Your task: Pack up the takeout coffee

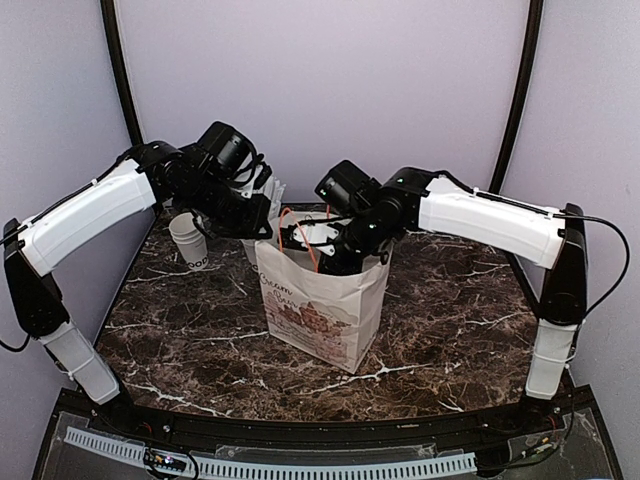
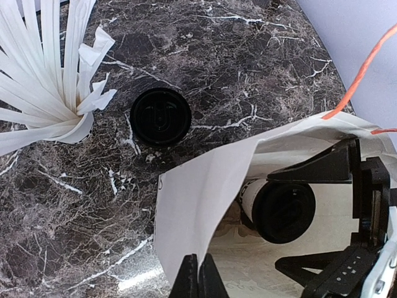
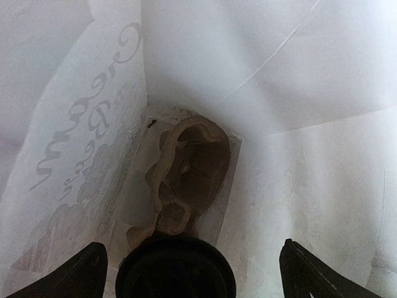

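Note:
The takeout coffee [image 2: 282,211], a white cup with a black dome lid, is inside the open white paper bag [image 1: 320,300] in the middle of the table. In the right wrist view its lid [image 3: 175,267] lies between my right gripper's [image 3: 192,276] fingers, which stand wide apart and clear of it. I cannot tell whether the cup rests on the bag's floor. My right gripper [image 1: 337,256] reaches into the bag from above. My left gripper [image 2: 198,279] is shut on the bag's left rim [image 2: 205,205], holding the mouth open; it also shows in the top view [image 1: 258,230].
A loose black lid [image 2: 160,117] lies on the marble table [image 1: 450,310] left of the bag. A white cup full of white straws [image 2: 43,81] stands beside it. A lidless white cup [image 1: 188,240] stands at the back left. The bag's orange cord handles stand up from its rim.

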Motion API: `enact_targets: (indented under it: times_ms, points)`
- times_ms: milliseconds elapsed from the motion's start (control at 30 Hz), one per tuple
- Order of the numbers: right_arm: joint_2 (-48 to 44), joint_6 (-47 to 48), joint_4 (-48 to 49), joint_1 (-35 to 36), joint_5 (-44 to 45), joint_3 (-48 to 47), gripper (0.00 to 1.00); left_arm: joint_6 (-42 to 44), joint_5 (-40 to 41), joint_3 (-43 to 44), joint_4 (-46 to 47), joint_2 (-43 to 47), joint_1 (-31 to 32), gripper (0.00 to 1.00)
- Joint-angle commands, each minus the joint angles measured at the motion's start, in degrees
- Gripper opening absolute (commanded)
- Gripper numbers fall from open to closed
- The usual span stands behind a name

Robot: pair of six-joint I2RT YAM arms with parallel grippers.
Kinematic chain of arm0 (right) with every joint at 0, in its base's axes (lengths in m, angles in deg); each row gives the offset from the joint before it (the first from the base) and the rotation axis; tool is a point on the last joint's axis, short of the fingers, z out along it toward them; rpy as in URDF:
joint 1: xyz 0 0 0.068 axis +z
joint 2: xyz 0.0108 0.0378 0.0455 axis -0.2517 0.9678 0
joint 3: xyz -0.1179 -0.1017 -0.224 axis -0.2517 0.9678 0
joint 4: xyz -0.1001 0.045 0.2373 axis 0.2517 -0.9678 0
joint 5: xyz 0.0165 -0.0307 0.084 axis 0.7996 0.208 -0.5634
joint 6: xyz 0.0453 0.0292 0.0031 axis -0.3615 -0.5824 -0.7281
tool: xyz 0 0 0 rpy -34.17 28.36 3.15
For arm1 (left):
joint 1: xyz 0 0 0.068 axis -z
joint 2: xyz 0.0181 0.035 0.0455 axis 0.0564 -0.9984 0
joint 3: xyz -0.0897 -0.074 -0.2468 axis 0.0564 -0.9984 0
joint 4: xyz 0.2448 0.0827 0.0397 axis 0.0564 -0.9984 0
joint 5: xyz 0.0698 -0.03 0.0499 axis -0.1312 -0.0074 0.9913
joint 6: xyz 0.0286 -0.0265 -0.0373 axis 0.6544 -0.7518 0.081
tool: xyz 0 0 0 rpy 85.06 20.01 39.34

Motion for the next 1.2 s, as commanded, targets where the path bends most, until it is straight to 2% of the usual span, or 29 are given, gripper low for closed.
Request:
enact_targets:
  times_ms: [0,333,633,667,733,767,833,867,1000,1033,1167]
  points:
    - [-2.81,1.34,-1.05,0.38,-4.04,-1.8,0.99,-1.01,1.12,-1.18,-1.36,2.06,-0.21,0.0]
    - [-4.88,2.55,-0.94,-1.2,-4.77,-5.53,0.99,-3.55,1.94,-3.7,-0.52,4.46,0.51,0.0]
    - [-6.12,5.14,-1.87,-1.84,-10.17,-12.51,0.99,-6.64,4.86,-5.11,-1.02,6.99,1.54,0.0]
    - [-6.27,5.31,-1.94,-2.0,-10.56,-13.19,0.99,-7.4,4.85,-5.14,-1.0,7.27,1.8,0.02]
    - [-6.71,5.39,-2.02,-2.52,-11.19,-14.19,0.99,-8.27,4.19,-4.82,-1.31,8.28,2.4,0.14]
    - [-6.95,5.5,-2.13,-2.88,-11.89,-14.76,0.99,-8.31,4.16,-4.26,-2.06,8.45,2.53,0.25]
    - [-7.76,5.75,-2.54,-3.63,-13.74,-15.71,0.99,-5.93,4.0,-2.38,-3.28,8.87,2.7,0.39]
    - [-8.1,5.96,-2.8,-4.03,-14.72,-16.17,0.99,-4.79,4.67,-1.53,-3.79,9.1,2.72,0.42]
    - [-9.8,6.81,-3.73,-6.21,-18.98,-18.31,0.99,6.89,7.88,5.66,-2.53,9.06,2.67,0.58]
    - [-10.24,6.91,-4.08,-6.53,-20.05,-18.8,0.99,12.77,7.23,6.71,-1.09,9.06,2.72,0.63]
    - [-12.36,9.07,-6.15,-8.4,-24.23,-19.4,0.99,31.21,-1.49,7.67,7.46,7.47,2.69,0.71]
